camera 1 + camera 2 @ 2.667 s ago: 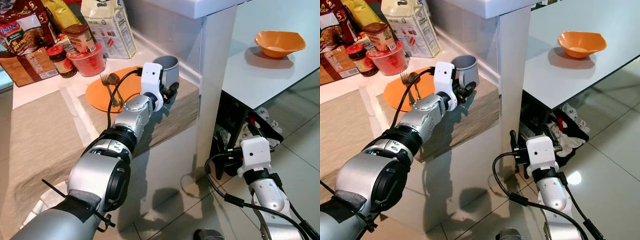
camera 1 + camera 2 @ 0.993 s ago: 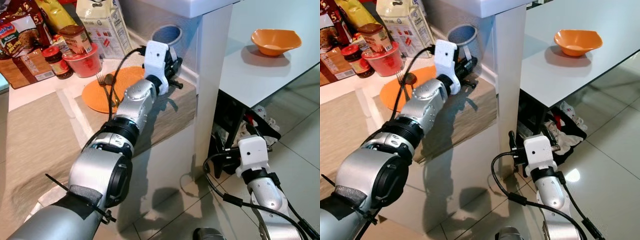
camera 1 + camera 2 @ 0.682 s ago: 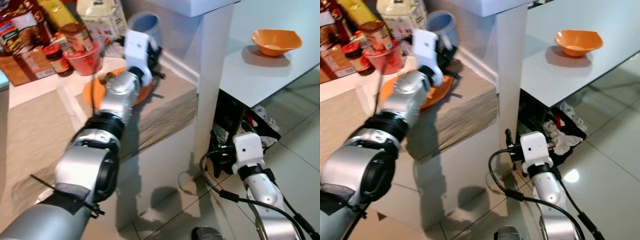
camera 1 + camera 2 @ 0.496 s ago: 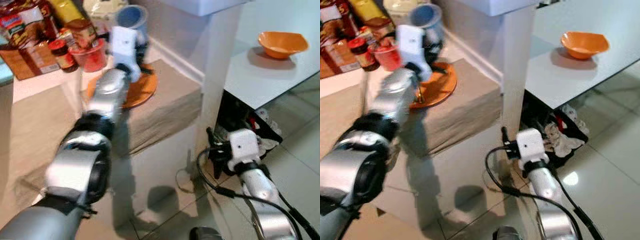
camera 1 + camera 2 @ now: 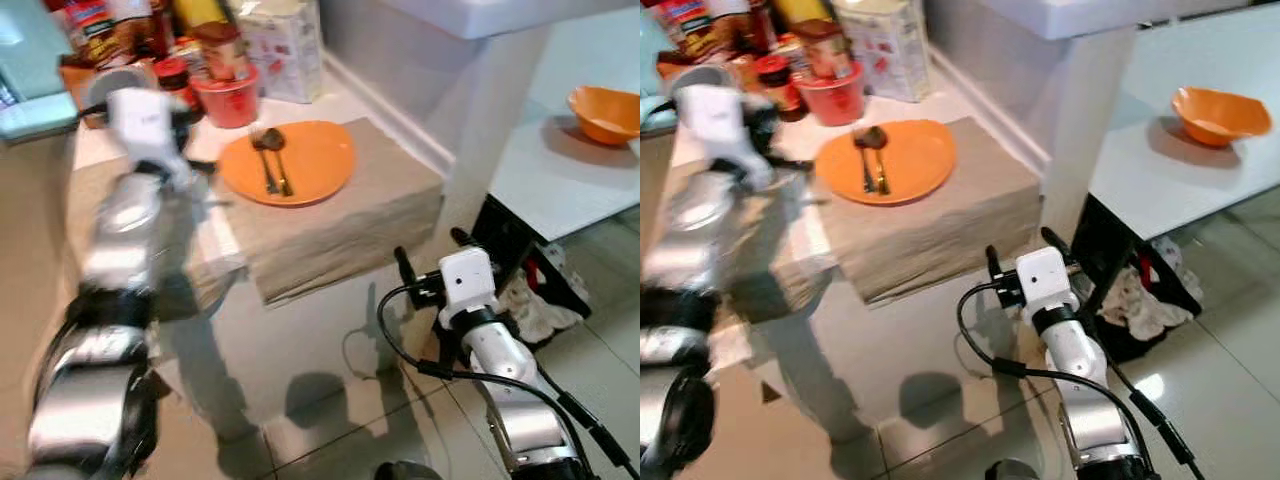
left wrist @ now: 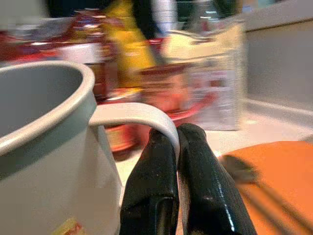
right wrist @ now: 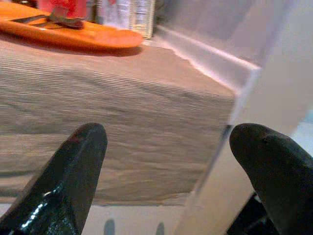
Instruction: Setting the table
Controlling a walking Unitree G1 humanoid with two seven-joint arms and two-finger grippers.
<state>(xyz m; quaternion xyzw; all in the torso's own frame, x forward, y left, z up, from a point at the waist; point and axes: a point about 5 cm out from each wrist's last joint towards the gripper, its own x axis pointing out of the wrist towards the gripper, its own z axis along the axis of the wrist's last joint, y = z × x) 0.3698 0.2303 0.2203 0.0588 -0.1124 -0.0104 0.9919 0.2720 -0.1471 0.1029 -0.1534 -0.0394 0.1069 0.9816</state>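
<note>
In the left eye view, blurred, the left arm reaches up the left side, its left hand [image 5: 175, 120] at the far left of the tabletop [image 5: 330, 220] beside the grey mug [image 5: 112, 84], near a red jar [image 5: 170, 72] and a red cup [image 5: 228, 100]; an orange plate [image 5: 300, 160] lies on the beige runner in the middle of the tabletop, a fork [image 5: 264, 165] and a spoon [image 5: 278, 160] side by side on its left part; a white carton [image 5: 280, 50] stands at the far edge behind it; an orange bowl [image 5: 605, 113] sits on a white table [image 5: 560, 180] at the far right, well apart from the plate; the right hand [image 5: 425, 275] hangs low at the near right, below the tabletop's edge, over the tiled floor [image 5: 330, 430]; the right eye view shows the same layout, with the right arm's white wrist block just beside the tabletop's white leg [image 5: 1085, 150]; in the left wrist view the left hand's two black fingers [image 6: 151, 196] are pressed together on the mug's pale handle [image 6: 142, 117], pinching it, the mug's grey wall close beside them, with the blurred carton and the orange plate's rim beyond; in the right wrist view the right hand's fingers [image 7: 73, 171] are spread wide with nothing between them, facing the runner's hanging edge, the plate with its cutlery above
</note>
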